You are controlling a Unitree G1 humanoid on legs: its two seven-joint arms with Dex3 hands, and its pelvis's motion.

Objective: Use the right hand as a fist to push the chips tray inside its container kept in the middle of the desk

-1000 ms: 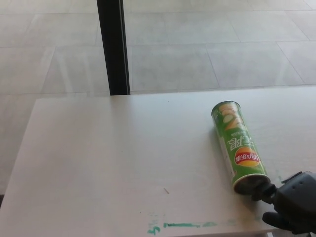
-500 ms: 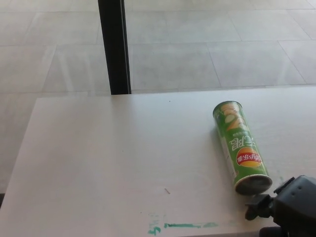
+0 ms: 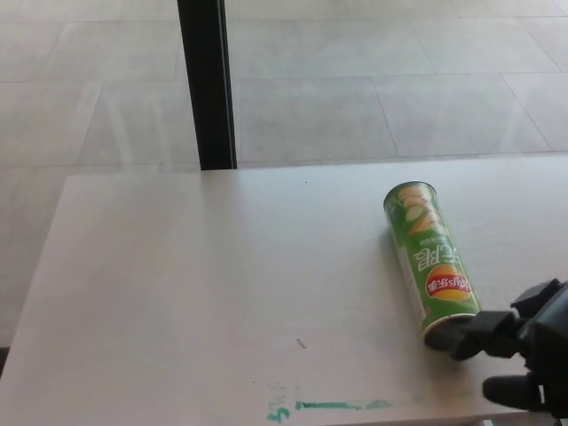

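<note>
Right hand (image 3: 519,355) at lower right, 1 finger raised in front of near end of green chips can (image 3: 429,264), grasping nothing. Can flat on white worktop (image 3: 204,284), right of middle, long axis running away from robot. Red-yellow logo, white lettering unreadable.

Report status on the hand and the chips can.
Right hand at the near open end of the green chips can, a finger raised above its mouth, not touching it. Can lying on its side on the desk. Left hand not in view. Nothing blocking.
</note>
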